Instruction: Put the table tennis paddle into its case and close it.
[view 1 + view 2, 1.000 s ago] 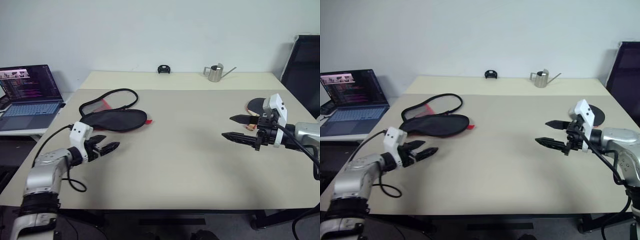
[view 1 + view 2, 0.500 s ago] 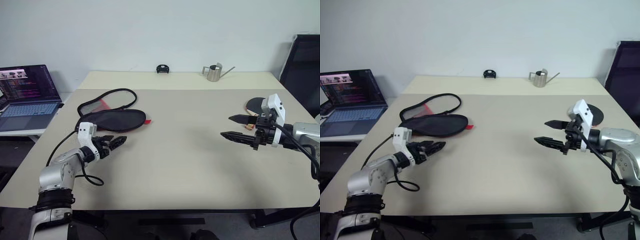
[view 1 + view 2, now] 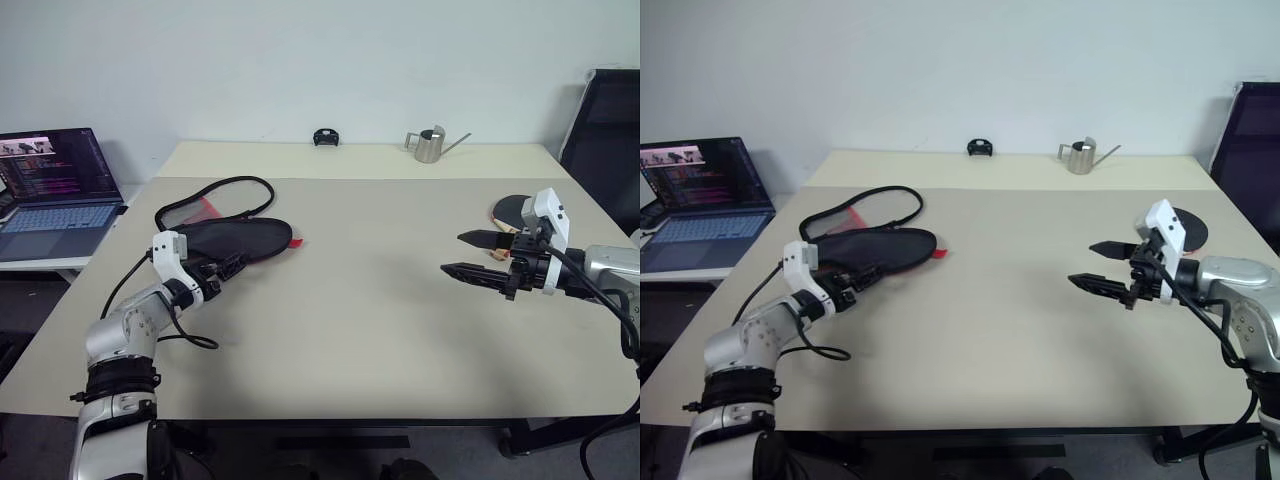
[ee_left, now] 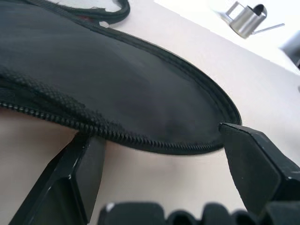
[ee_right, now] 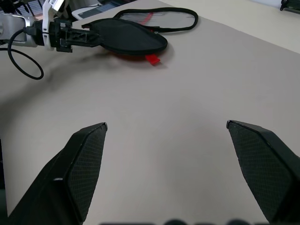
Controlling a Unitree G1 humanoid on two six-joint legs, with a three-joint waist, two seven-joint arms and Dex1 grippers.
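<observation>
The left gripper (image 3: 862, 275) has its jaws spread wide, holding nothing, at the near edge of the case (image 3: 878, 248), in the left middle of the head views. The left wrist view shows one finger (image 4: 70, 180) beside the zipper rim and the other off the rounded end, with the black fabric between them; whether either tip touches the fabric cannot be told.

The right gripper (image 3: 1092, 266) is also wide open and empty, raised above bare table (image 3: 1000, 330) in the right middle of the frame. Its two fingers point toward the frame's left.

The case lies flat at left centre. Its black flap covers most of it. A looped zipper rim extends toward the upper left, with mesh and a strip of red lining inside the loop. A small red tab sticks out at the flap's right end. Its inside is hidden.

The paddle (image 3: 512, 209) lies at the right of the frame, well apart from the case. It is largely hidden behind the right gripper's white housing: part of the black blade shows, and a bit of the handle peeks out below it.

Along the table's far edge sit a small black object (image 3: 981, 148), too small to identify, and a metal watering can (image 3: 1080, 157). A laptop (image 3: 700, 190) stands open at the far left, cut off by the frame edge. A dark chair (image 3: 605, 130) is cropped at the right edge.
</observation>
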